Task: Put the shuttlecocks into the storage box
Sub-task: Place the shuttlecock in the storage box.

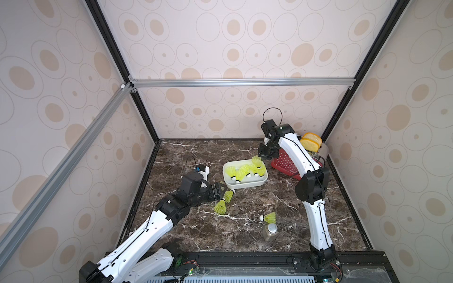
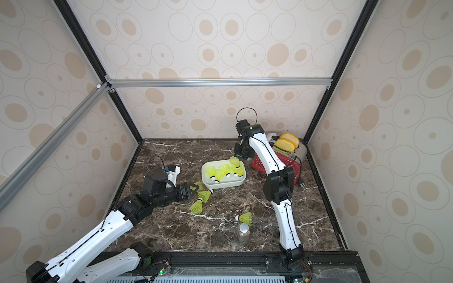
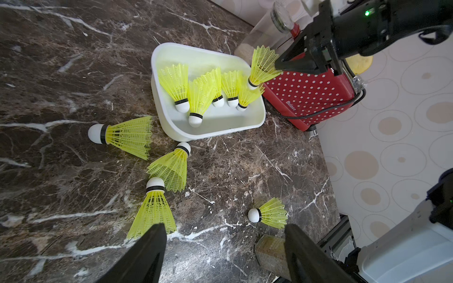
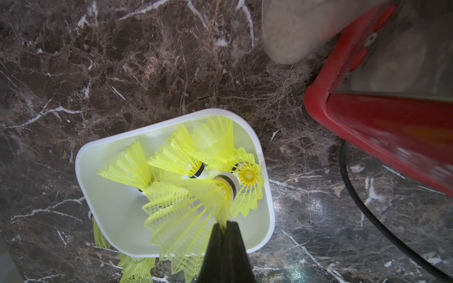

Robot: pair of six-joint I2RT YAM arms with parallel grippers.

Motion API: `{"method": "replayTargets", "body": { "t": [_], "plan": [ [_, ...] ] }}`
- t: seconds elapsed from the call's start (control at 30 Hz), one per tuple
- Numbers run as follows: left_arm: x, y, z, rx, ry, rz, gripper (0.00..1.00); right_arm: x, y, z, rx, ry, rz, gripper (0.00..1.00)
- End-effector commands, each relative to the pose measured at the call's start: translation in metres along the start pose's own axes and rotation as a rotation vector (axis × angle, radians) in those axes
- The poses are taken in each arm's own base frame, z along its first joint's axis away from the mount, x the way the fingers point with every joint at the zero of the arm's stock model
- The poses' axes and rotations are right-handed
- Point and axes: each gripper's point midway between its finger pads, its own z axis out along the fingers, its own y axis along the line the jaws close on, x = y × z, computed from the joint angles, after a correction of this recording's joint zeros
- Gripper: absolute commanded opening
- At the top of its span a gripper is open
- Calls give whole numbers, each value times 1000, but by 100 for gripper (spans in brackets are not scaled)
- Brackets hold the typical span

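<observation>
One shuttlecock (image 4: 186,210), skirt rim between closed right jaws, above storage box (image 4: 81,159)

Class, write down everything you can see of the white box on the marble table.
The box is a shallow white tub, seemingly glossy plastic, with rounded corners. It sits upright and open on the table beside the red toaster. Five shuttlecocks lie inside, tips toward its near wall. The right gripper holds a sixth shuttlecock above its far corner. A loose shuttlecock lies outside, tip by its wall.
</observation>
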Motion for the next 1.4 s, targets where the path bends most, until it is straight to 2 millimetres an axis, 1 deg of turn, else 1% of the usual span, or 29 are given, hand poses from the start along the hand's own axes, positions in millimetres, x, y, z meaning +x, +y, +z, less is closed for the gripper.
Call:
{"method": "replayTargets", "body": {
  "t": [0.0,0.17,0.33,0.47,0.53,0.63,0.7,0.87,1.0,1.07,1.13,1.17,1.2,1.3,1.37],
  "plan": [
    [-15,-11,-7,20,-38,15,78,7,-13,15,52,44,26,0],
    [-15,-11,-7,19,-39,18,78,9,-20,16,79,52,30,0],
    [-15,-12,-7,19,-38,18,78,14,-28,23,108,73,43,0],
    [-15,-11,-7,18,-38,19,78,14,-30,23,114,70,51,0],
    [-15,-11,-7,18,-38,19,78,12,-29,21,109,63,47,12],
    [-16,-12,-8,17,-40,18,78,7,-25,14,99,38,34,26],
    [-16,-11,-7,15,-36,18,78,4,-24,8,96,23,24,32],
    [-16,-11,-7,12,-35,14,78,-3,-20,-14,93,-37,-16,33],
    [-16,-10,-8,0,-32,12,78,-8,-13,-40,102,-112,-85,33],
    [-15,-7,-10,-14,-28,10,78,-8,-6,-54,109,-163,-155,33],
    [-13,-4,-12,-36,-20,1,78,-4,5,-65,111,-203,-246,33],
    [-13,-3,-13,-46,-15,0,78,0,12,-73,113,-227,-295,34],
    [-13,-1,-16,-55,-20,-2,78,5,17,-75,117,-239,-338,34],
    [-12,4,-28,-84,-32,-11,78,35,34,-75,119,-242,-479,36],
    [-8,9,-38,-105,-36,-8,79,62,44,-71,112,-242,-561,39]
  ]
}}
